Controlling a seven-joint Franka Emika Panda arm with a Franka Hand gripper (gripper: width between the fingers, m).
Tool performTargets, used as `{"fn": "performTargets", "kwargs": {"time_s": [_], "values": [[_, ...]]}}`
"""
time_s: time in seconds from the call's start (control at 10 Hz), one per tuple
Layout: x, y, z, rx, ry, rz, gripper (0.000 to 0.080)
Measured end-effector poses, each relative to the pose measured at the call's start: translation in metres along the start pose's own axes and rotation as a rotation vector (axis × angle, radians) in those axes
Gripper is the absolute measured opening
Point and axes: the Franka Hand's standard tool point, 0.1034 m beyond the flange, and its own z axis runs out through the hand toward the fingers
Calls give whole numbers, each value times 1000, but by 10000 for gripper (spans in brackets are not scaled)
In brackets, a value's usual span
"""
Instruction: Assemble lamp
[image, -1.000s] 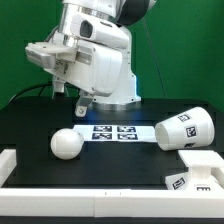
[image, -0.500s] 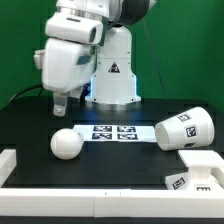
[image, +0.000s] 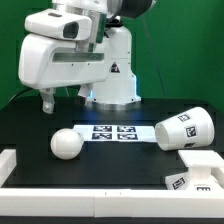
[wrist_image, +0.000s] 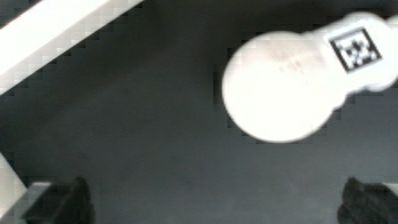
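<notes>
White matte round bulb with ribbed neck lies on black tabletop, just beside marker board — untouched. I see two-finger gripper hanging above bulb in exterior view; fingers spread wide, nothing between. White truncated-cone shade on its side, flat square base near it — exterior view's right.

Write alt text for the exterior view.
The Panda arm's hand hangs above the round bulb. The shade lies on its side at the exterior view's right, the base in front of it.
</notes>
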Motion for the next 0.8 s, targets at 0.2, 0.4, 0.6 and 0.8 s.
{"fn": "performTargets", "kwargs": {"time_s": [0.2,0.4,0.6,0.8], "values": [[2,-1,1,8,6,158,699],[8,7,9,31,-11,502,699],[11,2,11,134,-79,778,699],[17,0,17,212,-103,955,699]]}}
